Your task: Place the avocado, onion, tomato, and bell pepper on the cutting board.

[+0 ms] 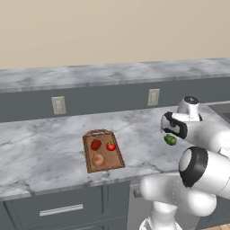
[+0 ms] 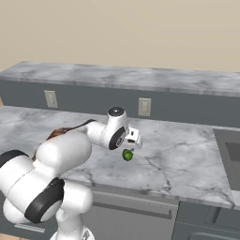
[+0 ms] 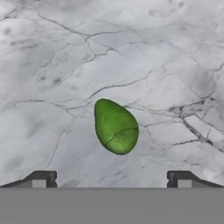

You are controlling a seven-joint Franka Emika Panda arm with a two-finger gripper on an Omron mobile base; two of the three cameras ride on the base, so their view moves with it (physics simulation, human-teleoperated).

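Observation:
The green avocado [image 3: 116,127] lies on the marble counter, also seen as a small green lump [image 1: 170,140] right of the board and about midway between the front edge [image 2: 127,154] and the backsplash. My gripper [image 3: 111,181] hovers just above it, open, its tips spread wide on either side with nothing held; the hand [image 1: 175,126] [image 2: 133,139] points down at it. The wooden cutting board [image 1: 87,155] lies to the left with the bell pepper [image 1: 95,144], the tomato [image 1: 111,146] and the onion [image 1: 98,159] on it. A corner of the board [image 2: 58,134] peeks out behind my arm.
Two wall outlets [image 1: 59,105] [image 1: 153,97] sit on the grey backsplash. A sink [image 2: 232,152] is set into the counter at the far right. The counter's front edge [image 1: 67,183] runs above drawers.

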